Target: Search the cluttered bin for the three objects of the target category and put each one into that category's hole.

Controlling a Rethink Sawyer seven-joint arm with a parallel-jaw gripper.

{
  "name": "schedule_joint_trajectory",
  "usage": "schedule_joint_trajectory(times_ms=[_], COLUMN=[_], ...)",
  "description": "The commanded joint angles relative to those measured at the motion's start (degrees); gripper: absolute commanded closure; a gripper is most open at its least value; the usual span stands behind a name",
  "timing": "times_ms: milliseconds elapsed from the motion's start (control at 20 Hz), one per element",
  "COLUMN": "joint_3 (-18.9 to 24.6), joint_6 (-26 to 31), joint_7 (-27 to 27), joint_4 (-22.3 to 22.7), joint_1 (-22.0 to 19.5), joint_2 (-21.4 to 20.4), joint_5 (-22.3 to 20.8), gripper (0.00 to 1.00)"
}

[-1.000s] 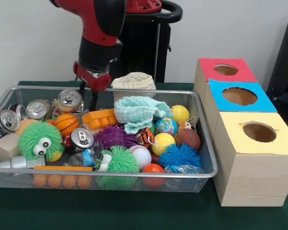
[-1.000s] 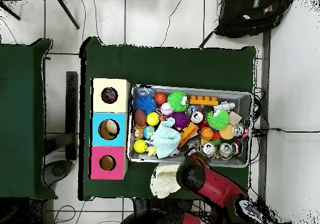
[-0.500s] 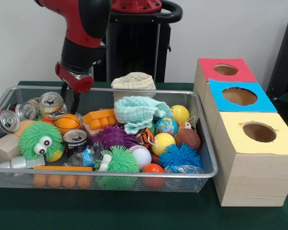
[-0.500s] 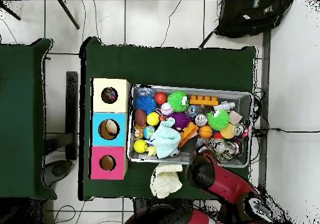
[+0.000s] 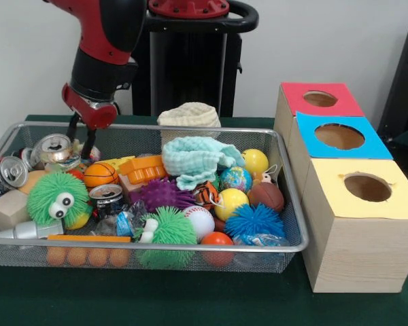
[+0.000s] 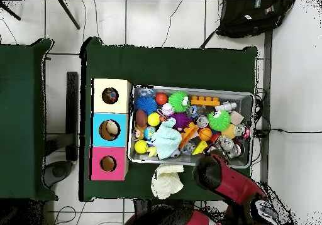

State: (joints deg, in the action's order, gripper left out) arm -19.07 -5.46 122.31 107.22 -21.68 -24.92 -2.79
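The wire mesh bin [image 5: 285, 204] sits on the green tabletop [image 5: 190, 305], packed with balls, spiky toys, cloths and cans. The silver drink cans [image 5: 51, 149] lie clustered at the bin's far left corner in the front view, tops with pull tabs showing; another can [image 5: 107, 197] lies apart beside the mini basketball [image 5: 100, 174]. The end effector [image 5: 80, 139] hangs over the can cluster, its two dark fingers [image 5: 88, 145] lowered beside a can; it grips nothing. Three boxes stand beside the bin: red [image 5: 319, 99], blue [image 5: 338, 136], yellow [image 5: 367, 188], each with a round hole. Since the earlier frame the arm has shifted further left along the bin's far rim, and the cans beneath it have been pushed leftward.
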Motion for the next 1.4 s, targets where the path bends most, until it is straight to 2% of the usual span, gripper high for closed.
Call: schedule_joint_trajectory(times_ms=[50, 350, 500, 650, 800, 1150, 1400], joint_3=[0.59, 0.29, 0.91, 3.41, 5.68, 14.01, 15.54], joint_6=[-0.09, 0.86, 0.94, 1.36, 3.54, 7.94, 12.23], joint_7=[3.18, 3.03, 3.16, 3.17, 2.75, 1.61, 2.58], joint_4=[-7.38, -8.40, -9.76, -11.07, -11.37, -5.06, -0.69], joint_1=[0.57, 1.21, 1.25, -0.38, -1.64, -8.57, -9.05], joint_2=[1.69, 1.65, 2.95, 4.51, 3.78, -1.53, -5.92], joint_5=[-0.71, -0.50, -0.13, -0.32, -0.75, -4.01, -3.71], gripper=[0.00, 0.00, 0.00, 0.00, 0.00, 0.00, 0.00])
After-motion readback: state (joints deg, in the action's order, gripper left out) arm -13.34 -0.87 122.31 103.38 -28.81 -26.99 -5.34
